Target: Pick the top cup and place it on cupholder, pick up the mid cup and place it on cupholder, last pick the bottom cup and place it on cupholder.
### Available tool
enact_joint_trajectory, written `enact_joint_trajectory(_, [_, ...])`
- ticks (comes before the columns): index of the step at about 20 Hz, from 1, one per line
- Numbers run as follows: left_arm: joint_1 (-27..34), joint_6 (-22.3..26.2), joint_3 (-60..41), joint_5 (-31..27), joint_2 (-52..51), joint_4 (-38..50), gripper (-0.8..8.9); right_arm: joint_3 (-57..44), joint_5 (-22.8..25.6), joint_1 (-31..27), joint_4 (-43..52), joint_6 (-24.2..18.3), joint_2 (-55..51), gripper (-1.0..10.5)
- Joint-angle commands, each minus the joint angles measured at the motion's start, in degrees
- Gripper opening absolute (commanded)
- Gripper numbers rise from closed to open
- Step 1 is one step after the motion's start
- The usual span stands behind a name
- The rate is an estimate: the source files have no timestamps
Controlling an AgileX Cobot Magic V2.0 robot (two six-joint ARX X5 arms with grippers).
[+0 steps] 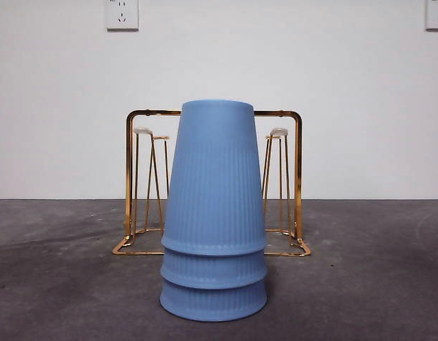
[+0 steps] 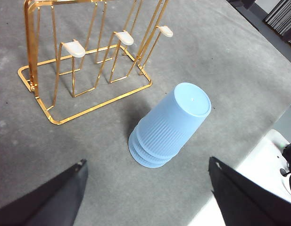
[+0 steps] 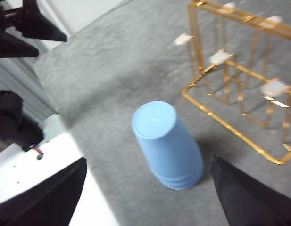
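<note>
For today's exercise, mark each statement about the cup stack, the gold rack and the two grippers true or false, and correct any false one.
1. Three blue cups stand nested upside down. True.
2. A cup already hangs on the cupholder. False: its white-tipped prongs are all bare.
3. The left gripper grips the top cup. False: it is open, away from the stack.
4. The right gripper is open. True.
5. The stack stands in front of the cupholder. True.

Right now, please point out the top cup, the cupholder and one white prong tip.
top cup [image 1: 215, 177], front view, on its ribbed side wall.
cupholder [image 1: 298, 177], front view, on its right upright bar.
prong tip [image 2: 74, 48], left wrist view, on the white cap.
</note>
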Motion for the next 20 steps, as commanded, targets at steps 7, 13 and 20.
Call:
enact_joint_trajectory(7, [-0.2, 0.4, 0.9, 0.4, 0.3, 0.7, 4.06, 1.0, 9.9, 14.4, 11.8, 1.7, 13.8, 4.3])
enact_joint_trajectory(13, [-0.2, 0.4, 0.9, 0.4, 0.3, 0.7, 4.05, 1.0, 15.7, 18.6, 17.8, 1.7, 23.2, 4.4])
enact_joint_trajectory(20, [-0.2, 0.4, 0.9, 0.4, 0.3, 0.7, 4.05, 1.0, 17.9, 19.6, 21.9, 1.7, 30.3, 4.9])
